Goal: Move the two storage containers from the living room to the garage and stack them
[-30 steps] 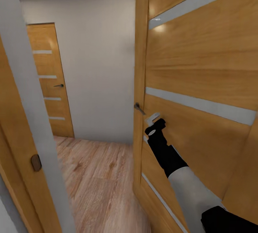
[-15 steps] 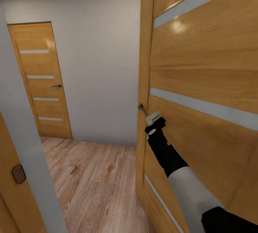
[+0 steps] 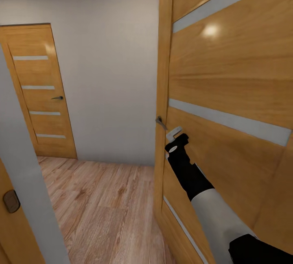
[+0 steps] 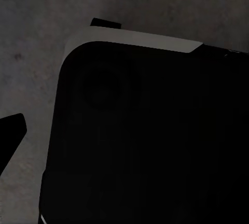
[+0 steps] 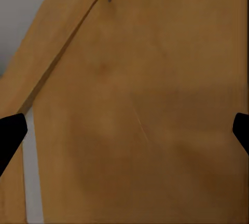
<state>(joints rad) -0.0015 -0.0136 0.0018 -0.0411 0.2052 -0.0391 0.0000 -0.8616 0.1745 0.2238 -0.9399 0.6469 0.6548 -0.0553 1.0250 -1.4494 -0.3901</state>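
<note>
A tall wooden door (image 3: 228,93) with pale horizontal strips stands swung open on the robot's right, taking up most of that side. Beyond it run a white wall (image 3: 110,73) and a light wood-plank floor (image 3: 106,207), with a second, closed door (image 3: 36,89) of the same make at the far left. The right arm (image 3: 203,199) reaches forward and up, its right gripper (image 3: 176,134) against the open door's face just below the small grey door handle (image 3: 160,123). From the right wrist, both dark fingertips (image 5: 11,133) sit wide apart with bare wood between them, gripping nothing. The left wrist shows a dark rounded body (image 4: 150,136) over mottled grey ground; how that gripper stands I cannot tell. The storage containers are nowhere in sight from here.
</note>
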